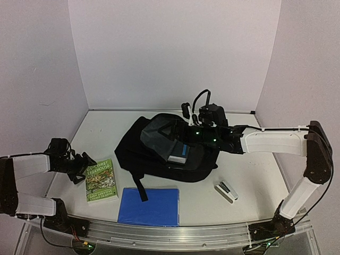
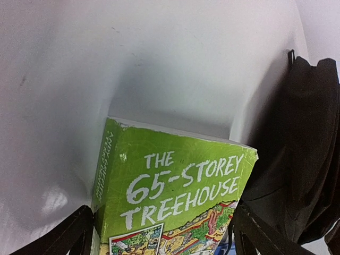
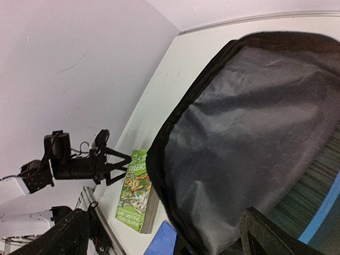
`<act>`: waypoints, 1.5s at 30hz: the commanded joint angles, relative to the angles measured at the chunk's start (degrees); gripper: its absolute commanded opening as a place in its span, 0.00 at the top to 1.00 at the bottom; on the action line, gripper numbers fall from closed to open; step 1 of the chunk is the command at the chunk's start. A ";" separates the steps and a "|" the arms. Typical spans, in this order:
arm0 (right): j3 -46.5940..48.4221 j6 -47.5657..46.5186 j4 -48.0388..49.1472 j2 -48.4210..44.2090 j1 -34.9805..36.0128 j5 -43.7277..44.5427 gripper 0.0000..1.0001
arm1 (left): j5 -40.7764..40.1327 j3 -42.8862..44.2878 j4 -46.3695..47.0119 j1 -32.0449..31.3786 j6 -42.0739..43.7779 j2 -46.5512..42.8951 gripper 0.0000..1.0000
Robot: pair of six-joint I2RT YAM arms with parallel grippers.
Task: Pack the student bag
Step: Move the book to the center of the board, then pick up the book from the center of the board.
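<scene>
The student bag [image 1: 154, 154] is a black backpack lying mid-table, its mouth open and the grey lining [image 3: 249, 133] showing. A book with a blue edge [image 1: 179, 154] sits inside the mouth and also shows in the right wrist view [image 3: 325, 195]. My right gripper [image 1: 182, 139] is at the bag's mouth, jaws wide apart with the lined flap between them [image 3: 172, 241]. My left gripper [image 1: 89, 160] is open at the top end of a green book [image 1: 101, 180]. In the left wrist view the gripper [image 2: 162, 241] straddles this book [image 2: 175, 186], a finger at each side.
A blue folder [image 1: 150, 206] lies flat near the front edge, right of the green book. A small white stapler-like object [image 1: 226, 191] lies right of the bag. White walls close in the left, back and right. A metal rail [image 1: 175, 234] runs along the front.
</scene>
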 commanded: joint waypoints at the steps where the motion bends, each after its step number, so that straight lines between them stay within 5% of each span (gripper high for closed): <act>1: 3.89 0.10 1.69 2.78 3.32 -6.97 0.03 | 5.81 0.29 4.33 -3.59 2.02 1.64 0.11; 8: 6.79 7.00 2.29 10.40 10.31 -6.18 0.12 | 5.53 0.67 5.46 -12.49 -1.52 3.78 0.14; 15: 10.53 13.30 3.17 20.92 14.60 -1.89 0.30 | -2.39 2.44 -2.53 -12.75 -1.23 -1.12 0.15; 25: 17.94 13.72 2.96 32.33 15.08 -1.38 0.39 | -1.89 1.70 -4.06 -12.75 -3.42 0.20 0.24; 45: 31.46 16.65 3.25 46.53 16.37 -9.16 0.42 | 1.61 -0.32 1.66 -12.78 -5.63 5.87 0.48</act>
